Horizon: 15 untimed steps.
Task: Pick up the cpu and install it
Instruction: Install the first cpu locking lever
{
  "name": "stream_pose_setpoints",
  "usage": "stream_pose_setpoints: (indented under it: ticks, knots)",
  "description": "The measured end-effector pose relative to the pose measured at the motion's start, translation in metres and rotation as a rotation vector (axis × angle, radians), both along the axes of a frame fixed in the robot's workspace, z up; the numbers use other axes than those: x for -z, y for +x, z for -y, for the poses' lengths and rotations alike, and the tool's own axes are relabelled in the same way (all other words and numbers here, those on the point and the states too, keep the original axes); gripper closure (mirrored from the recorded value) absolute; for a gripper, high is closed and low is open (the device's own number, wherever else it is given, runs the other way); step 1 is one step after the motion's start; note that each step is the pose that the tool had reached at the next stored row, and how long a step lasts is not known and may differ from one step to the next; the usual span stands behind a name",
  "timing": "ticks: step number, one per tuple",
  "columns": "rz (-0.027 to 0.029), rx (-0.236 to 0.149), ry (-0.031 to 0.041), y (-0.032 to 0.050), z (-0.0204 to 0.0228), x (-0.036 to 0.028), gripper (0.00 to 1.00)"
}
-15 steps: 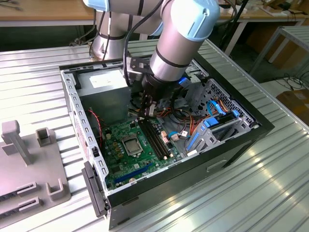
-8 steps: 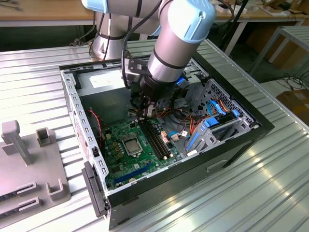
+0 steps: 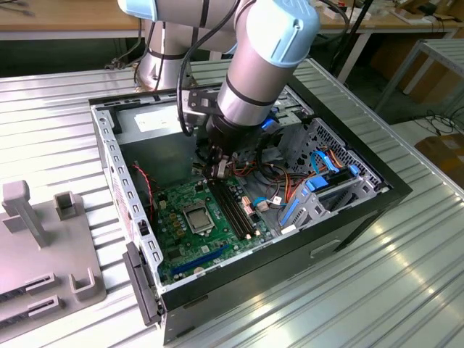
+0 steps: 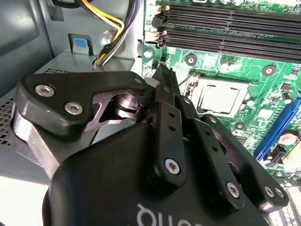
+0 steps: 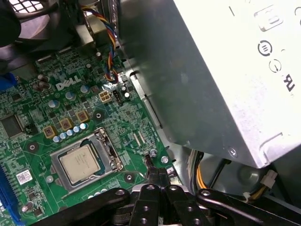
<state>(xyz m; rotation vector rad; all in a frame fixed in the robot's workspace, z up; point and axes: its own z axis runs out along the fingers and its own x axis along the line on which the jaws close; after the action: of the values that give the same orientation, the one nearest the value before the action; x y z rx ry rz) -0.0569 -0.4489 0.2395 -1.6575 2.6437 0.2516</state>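
Note:
The cpu [image 3: 197, 215] [image 5: 80, 164] [image 4: 220, 96], a small square chip with a silvery face, lies flat inside the metal-framed socket on the green circuit board [image 3: 181, 235] [image 5: 117, 115] in the open computer case. My gripper [image 3: 216, 172] [image 5: 155, 170] [image 4: 162, 70] hangs low inside the case, over the board's edge by the power supply. It is beside the socket and apart from the chip. Its fingers are shut tip to tip, and I see nothing between them.
A grey power supply box [image 5: 211, 70] [image 3: 156, 119] stands close beside the gripper. Black memory slots [image 3: 233, 210] [image 4: 225, 28], loose cables [image 3: 290, 181] and a blue-trimmed drive cage [image 3: 326, 185] crowd the case. A grey fixture [image 3: 43, 246] sits on the table at the exterior view's left.

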Motion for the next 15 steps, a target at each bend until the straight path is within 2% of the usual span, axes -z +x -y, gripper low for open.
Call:
stream_pose_setpoints:
  ticks: [5,10,11,12,15]
  knots:
    - [0.0,-0.004,0.0,-0.0009,0.0044,0.0,0.89]
    - [0.0,-0.01,0.0001,-0.0022,0.0121,0.0,0.89]
    - [0.0,-0.012,0.0001,-0.0028,0.0161,0.0,0.89]
    - [0.0001,-0.013,0.0001,-0.0031,0.0174,0.0,0.89]
    - [0.0,-0.014,0.0001,-0.0031,0.0175,0.0,0.89]
